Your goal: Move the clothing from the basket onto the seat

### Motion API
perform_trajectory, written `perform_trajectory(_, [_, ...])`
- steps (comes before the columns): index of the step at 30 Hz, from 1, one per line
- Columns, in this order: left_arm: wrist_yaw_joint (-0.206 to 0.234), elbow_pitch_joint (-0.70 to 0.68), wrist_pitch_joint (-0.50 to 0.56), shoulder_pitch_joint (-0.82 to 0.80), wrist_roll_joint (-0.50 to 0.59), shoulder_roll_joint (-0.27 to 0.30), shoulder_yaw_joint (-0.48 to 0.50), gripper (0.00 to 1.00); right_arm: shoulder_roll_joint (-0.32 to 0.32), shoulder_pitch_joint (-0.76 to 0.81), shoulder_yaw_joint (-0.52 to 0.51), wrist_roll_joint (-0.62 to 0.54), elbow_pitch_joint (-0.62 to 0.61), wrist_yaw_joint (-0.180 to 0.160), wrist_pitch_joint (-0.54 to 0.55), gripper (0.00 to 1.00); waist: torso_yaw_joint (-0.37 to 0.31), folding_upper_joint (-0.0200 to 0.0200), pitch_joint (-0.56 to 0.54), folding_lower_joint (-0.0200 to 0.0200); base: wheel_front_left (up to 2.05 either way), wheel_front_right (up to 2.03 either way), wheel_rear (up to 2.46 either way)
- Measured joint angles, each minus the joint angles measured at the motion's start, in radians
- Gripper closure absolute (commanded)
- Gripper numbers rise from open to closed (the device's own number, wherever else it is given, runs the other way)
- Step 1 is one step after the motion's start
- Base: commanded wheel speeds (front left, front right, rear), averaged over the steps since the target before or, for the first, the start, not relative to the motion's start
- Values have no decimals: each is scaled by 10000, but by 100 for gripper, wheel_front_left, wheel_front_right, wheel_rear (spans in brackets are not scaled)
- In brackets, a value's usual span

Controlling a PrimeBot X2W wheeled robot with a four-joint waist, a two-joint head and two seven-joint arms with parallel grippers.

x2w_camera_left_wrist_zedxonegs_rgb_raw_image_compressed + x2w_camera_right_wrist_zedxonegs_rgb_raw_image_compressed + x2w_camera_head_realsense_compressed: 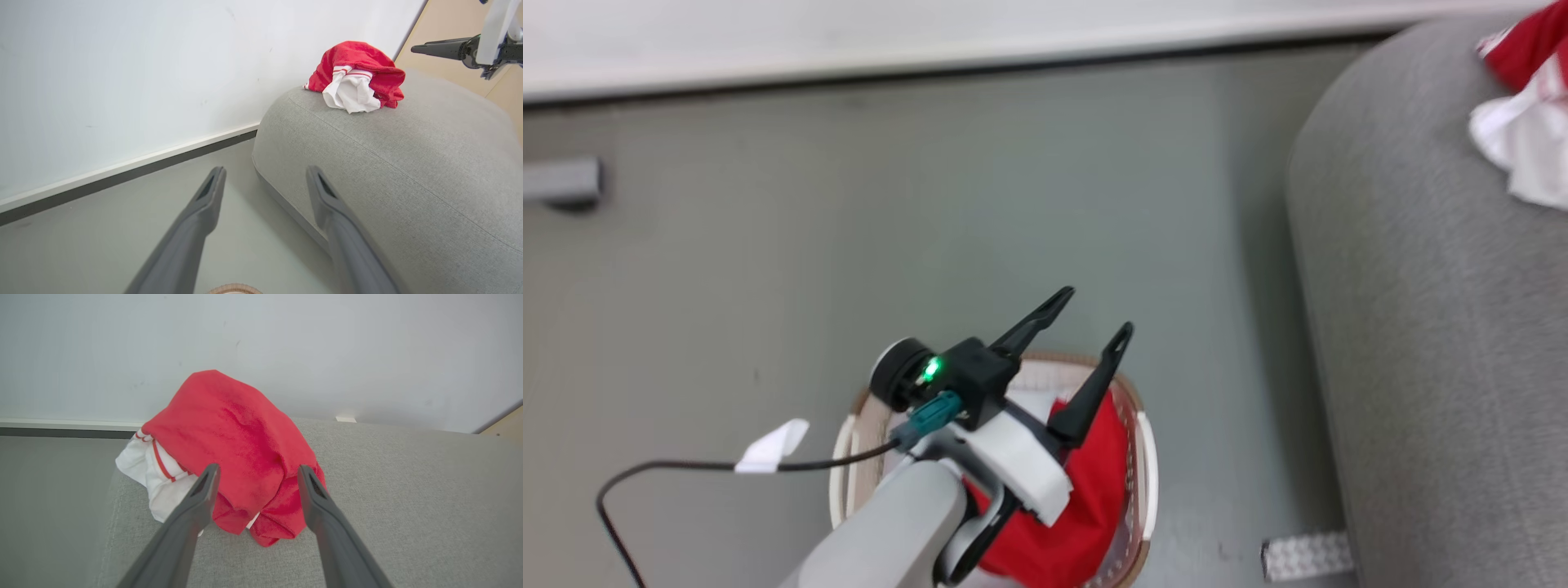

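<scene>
The left claw (1097, 312), fingers apart, hung over the basket (1148, 465), which held a plain red garment (1094, 490). On the seat (1437, 343) lay the red-and-white garment (1523, 114); the right claw (258, 470) stood near it, fingers spread, gripping nothing.

Shows a red-and-white garment (229, 457) bunched into a loose heap on top of the grey woven seat (408, 490), close to its rounded edge. Mostly red on the outside, with white panels and red-striped trim spilling out at one side. Shows also a plain red garment (1094, 490) crumpled inside the white basket (1148, 478), filling much of what can be seen of it. Stands upright on the floor near the seat, apart from it, with brown rim band and perforated wall. Possibly more underneath the red fabric; too covered to tell.
</scene>
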Motion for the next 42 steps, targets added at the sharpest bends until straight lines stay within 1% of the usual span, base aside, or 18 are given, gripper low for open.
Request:
perform_trajectory(3, [115,-92,-21,290,-222,196,138,0,-236,284,295,387,-619,-2,-52,0,-23,0,-777,-1,0,0,0])
perform_trajectory(7, [382,-334,-58,666,-462,449,485,0,-255,709,474,754,-1490,-2,-384,0,-5,0,-1788,-1,0,0,0])
perform_trajectory(9, [558,-522,-102,875,-587,577,721,0,-174,929,353,965,-1881,-2,-667,0,27,1,-2273,-2,0,0,0])
perform_trajectory(11, [729,-677,-148,1172,-871,729,1049,0,61,1220,178,1070,-2236,-2,-1005,0,69,1,-2736,-2,0,0,0])
perform_trajectory(13, [849,-813,-203,1513,-1108,851,1312,0,385,1620,54,1072,-2589,-2,-1277,0,125,1,-3162,-2,0,0,0])
perform_trajectory(17, [1246,-1097,-278,2216,-1319,1120,1724,0,1005,2662,-251,855,-3290,-2,-1659,0,279,1,-3942,-3,0,0,0])
perform_trajectory(21, [1687,-1400,-332,2847,-1482,1425,2174,0,1695,3668,-918,368,-4121,-2,-1985,0,482,1,-4446,-3,0,0,0])
perform_trajectory(26, [2186,-1578,-410,3630,-1448,1701,2646,0,2847,5459,-1933,-738,-5254,-2,-2316,0,706,1,-4656,-3,0,0,0])
perform_trajectory(28, [2360,-1609,-426,3954,-1448,1703,2849,0,3444,6251,-2385,-1210,-5674,-2,-2439,0,739,1,-4691,-2,0,0,0])
perform_trajectory(30, [2483,-1662,-456,4285,-1444,1668,3118,0,4034,7094,-2633,-1616,-6100,-2,-2546,0,772,1,-4723,-2,0,0,0])
perform_trajectory(33, [2475,-1871,-472,4727,-1195,1475,3639,0,4717,8072,-2867,-2288,-6659,-2,-2686,0,780,1,-4700,-2,0,0,0])
perform_trajectory(37, [1998,-1942,-477,5415,-817,1147,4153,0,5505,8925,-2978,-3118,-7120,-2,-2780,0,754,1,-4614,-1,0,0,0])
perform_trajectory(40, [1666,-1889,-477,5796,-456,851,4523,0,5946,9280,-2961,-3521,-7181,-2,-2817,0,728,1,-4548,-1,0,0,0])
perform_trajectory(42, [1469,-1848,-479,5979,-313,616,4784,0,6109,9385,-2974,-3657,-7173,-2,-2817,0,725,1,-4511,-1,0,0,0])
